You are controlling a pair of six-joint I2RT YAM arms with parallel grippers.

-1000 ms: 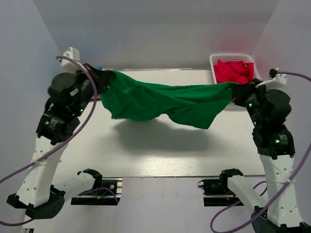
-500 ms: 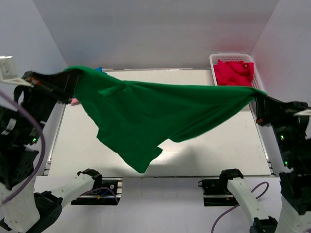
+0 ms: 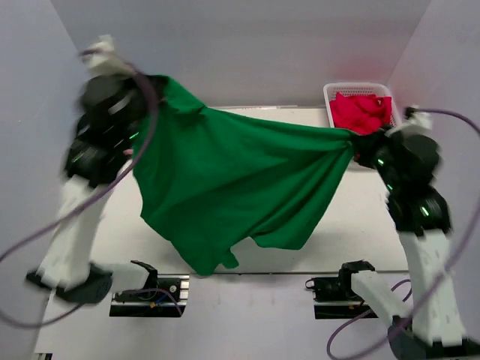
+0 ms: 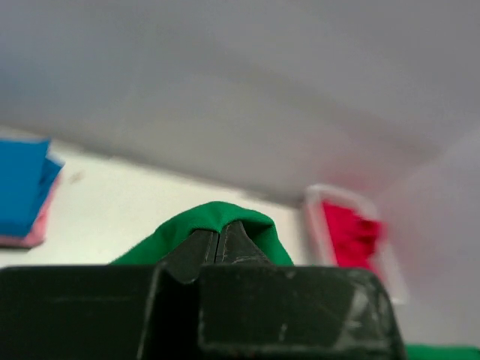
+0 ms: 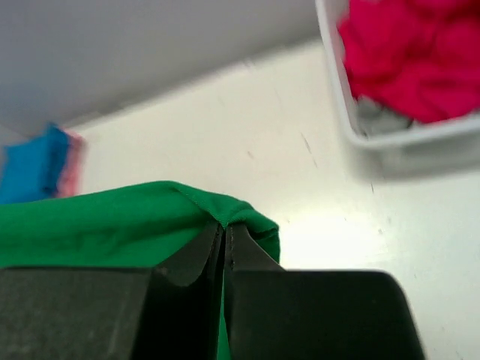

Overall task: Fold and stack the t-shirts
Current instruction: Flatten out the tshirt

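The large dark green t-shirt (image 3: 232, 180) hangs spread between both arms above the table, its lower edge drooping toward the near edge. My left gripper (image 3: 159, 84) is shut on its left corner, high at the far left; green cloth (image 4: 217, 219) wraps the closed fingertips. My right gripper (image 3: 354, 144) is shut on its right corner (image 5: 225, 206) near the basket. A red t-shirt (image 3: 361, 111) lies crumpled in the white basket (image 3: 328, 94). A folded blue shirt (image 4: 22, 184) sits on a pink one (image 4: 30, 238) at the far left, hidden in the top view.
The white lattice basket stands at the table's far right corner, also seen in the right wrist view (image 5: 390, 146). Grey walls close in on the left, right and back. The table's (image 3: 367, 225) near edge lies under the hanging cloth.
Both arms have swung back inward and away from me. The green shirt, stretched wide half a second ago, now hangs as a broader sheet, its left corner raised higher.
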